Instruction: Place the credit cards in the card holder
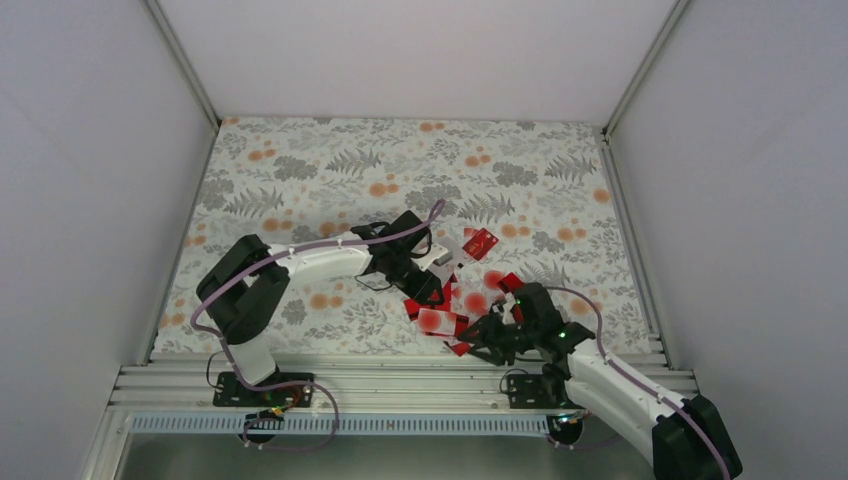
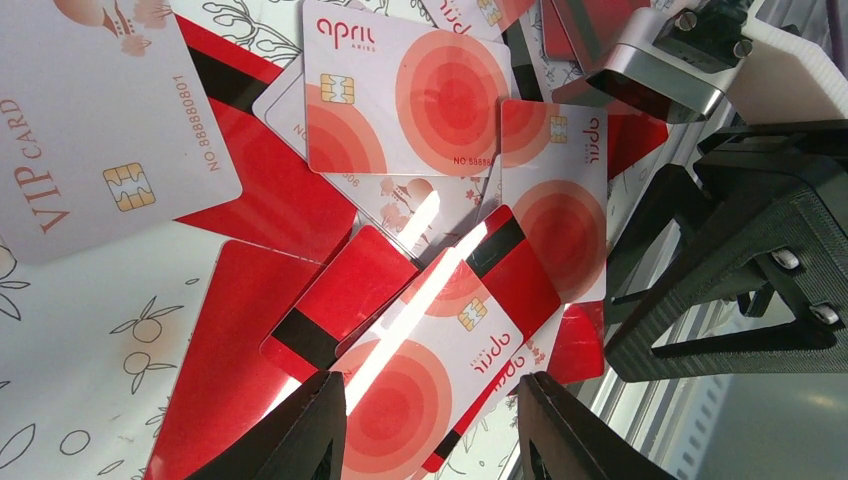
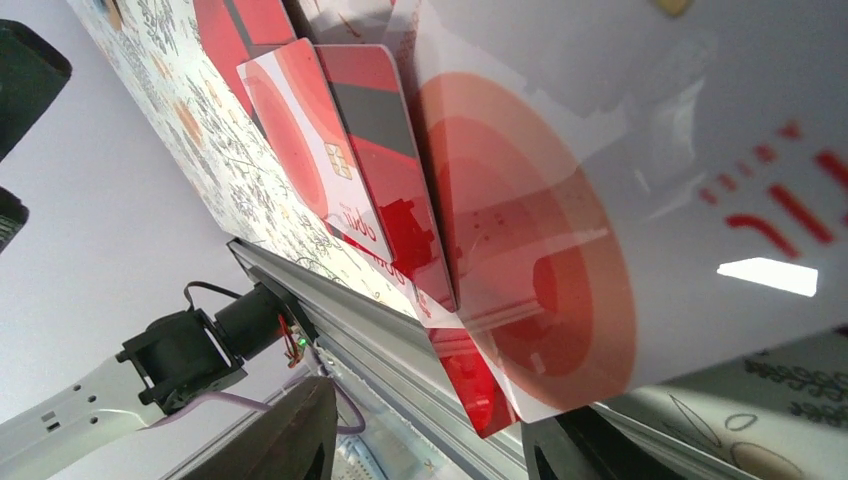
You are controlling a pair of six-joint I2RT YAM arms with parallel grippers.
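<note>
The credit cards [image 1: 455, 305] lie in an overlapping heap near the table's front edge, red ones with black stripes and white ones with red discs. One red card [image 1: 481, 241] sits apart, farther back. My left gripper [image 1: 437, 288] hangs over the heap. Its jaws [image 2: 430, 430] are open either side of a white disc card [image 2: 455, 330], with a gap at the right finger. My right gripper [image 1: 485, 335] is low at the heap's near edge, open [image 3: 430, 440], with the corner of a big white disc card [image 3: 600, 200] just above its right finger. The card holder is not visible.
The aluminium rail [image 1: 400, 375] runs along the front edge right in front of the heap. In the left wrist view the right gripper's black fingers [image 2: 730, 270] stand close on the right, and a white VIP card [image 2: 90, 130] lies top left. Side walls enclose the floral tablecloth [image 1: 330, 170].
</note>
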